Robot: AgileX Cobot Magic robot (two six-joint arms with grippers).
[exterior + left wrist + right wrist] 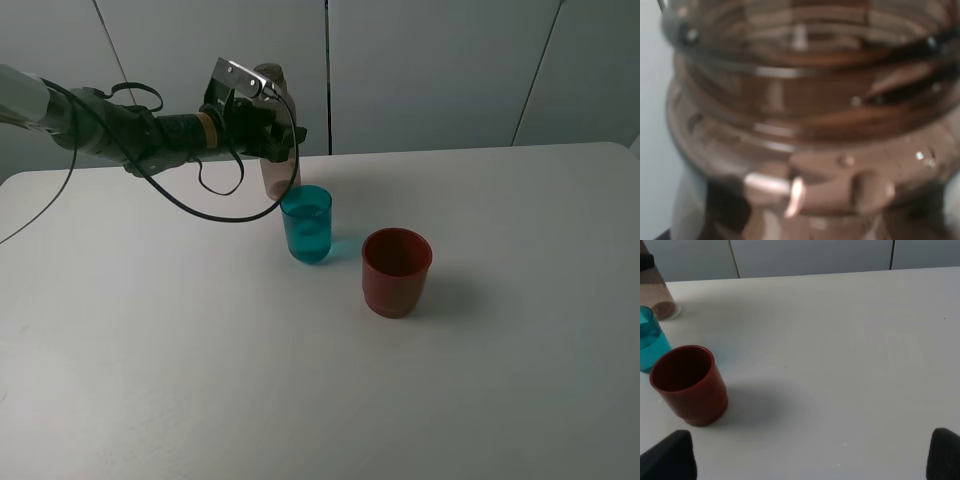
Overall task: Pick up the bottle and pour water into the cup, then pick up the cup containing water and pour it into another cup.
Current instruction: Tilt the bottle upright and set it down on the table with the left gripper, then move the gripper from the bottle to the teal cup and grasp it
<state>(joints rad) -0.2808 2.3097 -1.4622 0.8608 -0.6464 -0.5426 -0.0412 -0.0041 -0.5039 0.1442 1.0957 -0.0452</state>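
The brownish clear bottle (pixel 281 176) stands upright on the table at the back, just behind the teal cup (pixel 307 225). My left gripper (pixel 272 126) reaches in from the left and is shut on the bottle's upper body. In the left wrist view the bottle's threaded neck (pixel 805 125) fills the picture and hides the fingers. The teal cup (pixel 650 342) holds water. The dark-red cup (pixel 396 270) stands empty to its right and nearer the front. My right gripper (pixel 805 465) is open, high over the table and apart from the red cup (pixel 687 382); the bottle's base (pixel 657 295) shows beyond.
The white table (pixel 200 380) stretches wide around the three vessels. A loose black cable (pixel 215 205) hangs from the left arm above the table, close to the teal cup. A pale panelled wall (pixel 430 70) stands behind the table's far edge.
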